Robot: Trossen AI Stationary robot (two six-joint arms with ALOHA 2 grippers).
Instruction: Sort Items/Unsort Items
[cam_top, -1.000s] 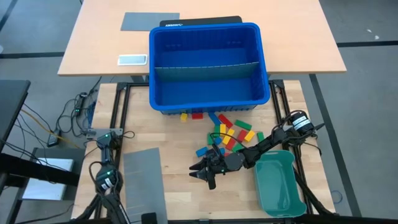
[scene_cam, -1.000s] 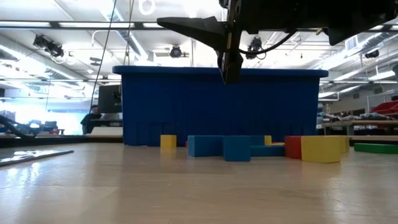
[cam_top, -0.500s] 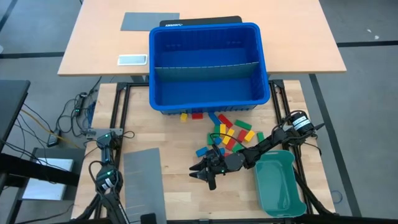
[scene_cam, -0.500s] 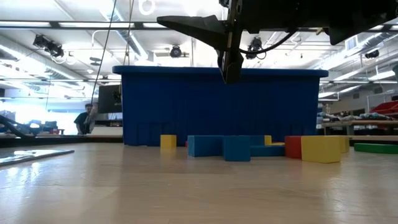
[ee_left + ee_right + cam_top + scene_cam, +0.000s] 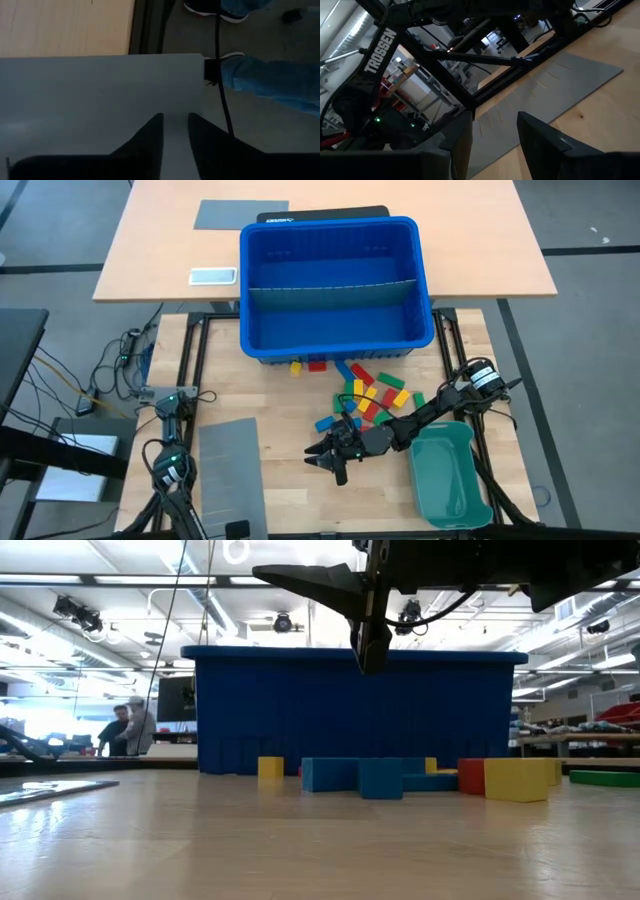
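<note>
Blocks lay loose on the table, and your right gripper hung empty above them.

The items (image 5: 372,398) were scattered on the wooden table (image 5: 280,480) just in front of the blue bin (image 5: 335,285), none inside it. You had the right gripper (image 5: 327,463) beside the pile's near edge, clear of the surface, fingers parted around nothing. The left gripper (image 5: 175,132) was closing at the grey divider sheet's near edge, its fingers a narrow gap apart and empty. You should have judged these blocks light, rigid and smooth-sided: pinch one across its short faces, squarely, picking an outlying piece so its neighbours did not skid.
</note>
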